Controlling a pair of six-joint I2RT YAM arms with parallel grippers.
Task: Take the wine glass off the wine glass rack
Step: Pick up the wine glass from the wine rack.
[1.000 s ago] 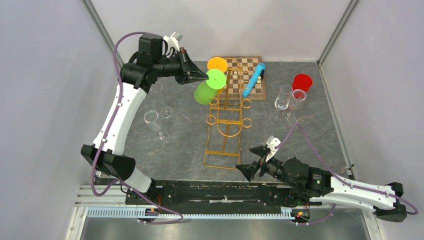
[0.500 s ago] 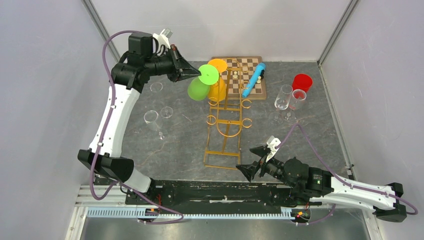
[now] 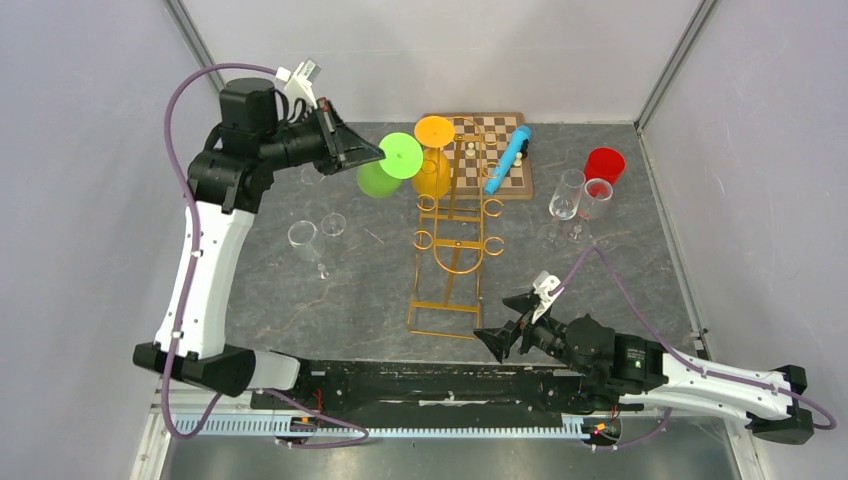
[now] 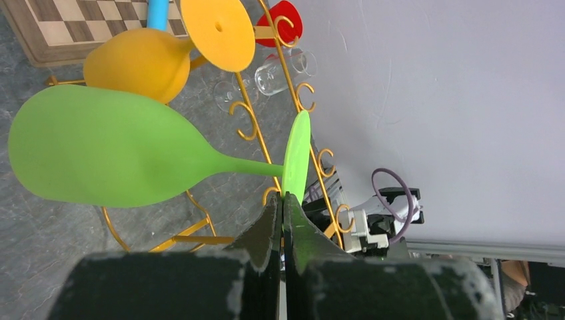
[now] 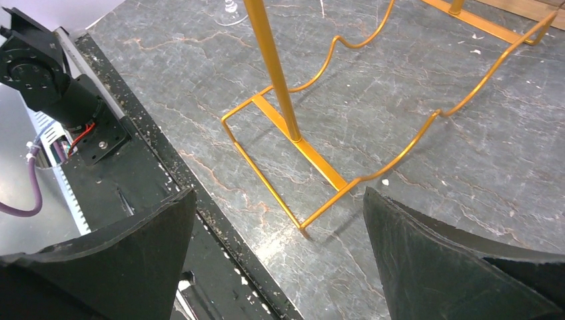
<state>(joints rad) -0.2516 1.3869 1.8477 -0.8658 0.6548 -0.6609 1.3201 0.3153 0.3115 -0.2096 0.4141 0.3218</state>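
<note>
The green wine glass (image 3: 377,180) (image 4: 100,150) hangs in the air left of the gold wine glass rack (image 3: 455,250) (image 4: 248,119), apart from its hooks. My left gripper (image 3: 378,155) (image 4: 282,200) is shut on the rim of the glass's flat green foot. An orange wine glass (image 3: 433,175) (image 4: 136,63) still hangs upside down at the rack's top. My right gripper (image 3: 497,318) (image 5: 280,200) stands open and low by the near corner of the rack's wire base (image 5: 293,140), holding nothing.
A wooden chessboard (image 3: 495,150) with a blue tube (image 3: 508,158) lies behind the rack. A red cup (image 3: 604,163) and two clear glasses (image 3: 570,195) stand at the right. Two clear glasses (image 3: 305,238) sit at the left. Walls close in on both sides.
My left arm has drawn back to the left, carrying the green wine glass away from the rack's top. The right arm has not moved.
</note>
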